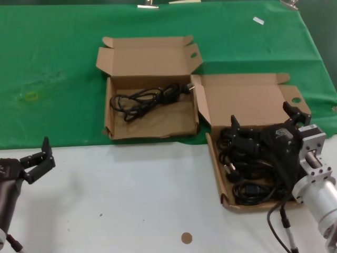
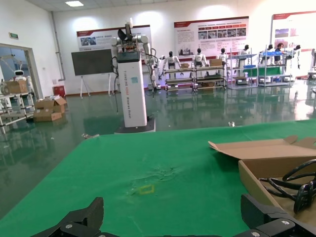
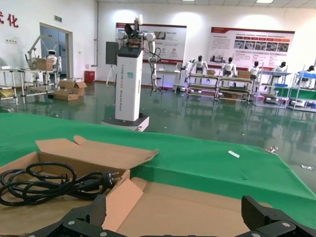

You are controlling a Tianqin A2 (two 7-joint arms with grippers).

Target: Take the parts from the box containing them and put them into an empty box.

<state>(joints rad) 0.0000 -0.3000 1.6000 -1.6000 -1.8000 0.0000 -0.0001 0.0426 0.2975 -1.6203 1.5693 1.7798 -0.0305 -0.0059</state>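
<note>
The box containing the parts (image 1: 215, 158) lies open at the right and holds several coiled black cables (image 1: 247, 161). My right gripper (image 1: 261, 115) hovers over those cables, open, with nothing between its fingers (image 3: 94, 215); in the right wrist view the gripper (image 3: 180, 212) faces that box's open lid (image 3: 197, 207). The other box (image 1: 113, 129) sits farther back to the left with one black cable (image 1: 147, 97) inside, also visible as a cable (image 3: 44, 182) in the right wrist view. My left gripper (image 1: 36, 158) waits open at the near left, away from both boxes.
A green cloth (image 1: 52, 63) covers the far half of the table, with a small yellow mark (image 1: 31, 96). The near half is white (image 1: 131, 200), with a brown disc (image 1: 186, 237) on it. The boxes' open lids (image 1: 150, 58) lie behind them.
</note>
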